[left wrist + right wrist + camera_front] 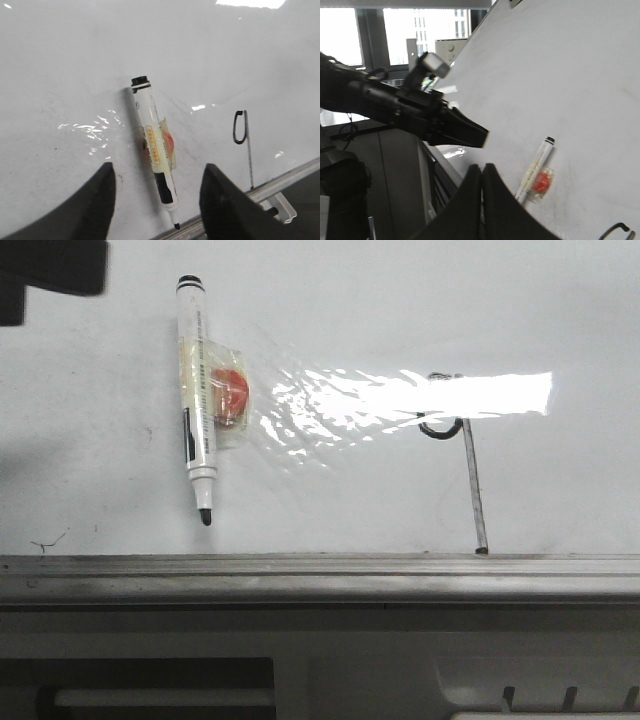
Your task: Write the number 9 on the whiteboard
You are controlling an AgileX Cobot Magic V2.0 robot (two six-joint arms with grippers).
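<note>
- Front view shows the number 9 [462, 455] already drawn on the whiteboard [400, 300]: a small dark loop, partly lost under a bright bar of glare, with a long thin stem running down to the grey ledge [320, 575].
- A white marker pen [197, 400] sits on the board well to the left of the figure, tip down, just above the ledge, with crinkled clear tape [290, 405] and a red-orange piece [232, 392] beside its barrel.
- Left tool [157, 205] hovers with its fingers spread wide on either side of the pen's lower end, gripping nothing.
- Right tool [482, 200] has its fingers pressed together with nothing between them, away from the board.
- Risk, as I judge it: with the pen uncapped and the left tool so near, a nudge could drag the tip and leave a stray line, or peel the tape so the pen drops to the ledge.
- A sweep to the right could smear the wet-looking stem.
- The board is glossy, faintly smudged, with a tiny scribble [45, 540] at lower left; glare may hide strokes from the camera.
- Windows [370, 30] and buildings show behind the left arm [395, 110].
</note>
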